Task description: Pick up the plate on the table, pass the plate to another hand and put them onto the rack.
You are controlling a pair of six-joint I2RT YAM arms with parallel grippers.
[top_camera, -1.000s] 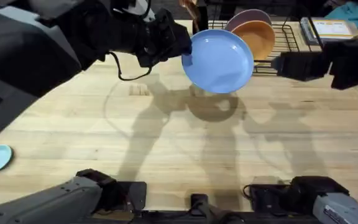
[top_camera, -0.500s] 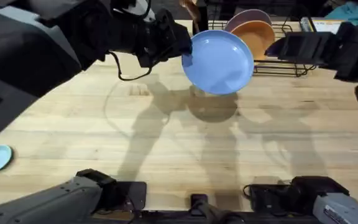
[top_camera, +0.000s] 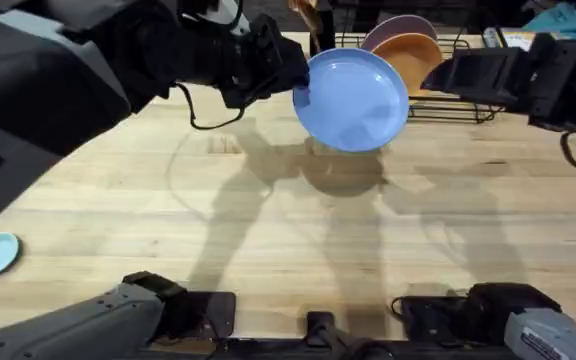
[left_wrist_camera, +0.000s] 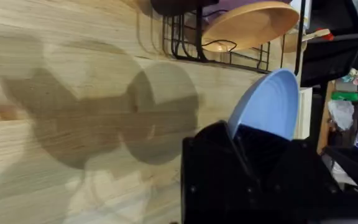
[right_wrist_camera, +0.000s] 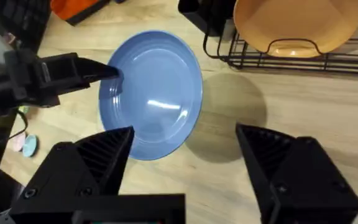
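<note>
Both arms are showing matte black, boxy housings. A thin black cable (top_camera: pixel 200 120) is looping beneath the left arm (top_camera: pixel 118 60). The right arm's (top_camera: pixel 528 75) fingers (right_wrist_camera: pixel 98 155) are looking chunky, wedge-shaped and ribbed. Grey bases (top_camera: pixel 118 310) are sitting below.

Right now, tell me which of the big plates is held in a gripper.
The light-blue plate: the left gripper holds it by its rim above the table. The orange plate and purple plate stand in the rack.

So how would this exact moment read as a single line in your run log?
phase: handover | left end effector: shut on light-blue plate, held above table | right end effector: open, at plate | rack: orange plate
</note>
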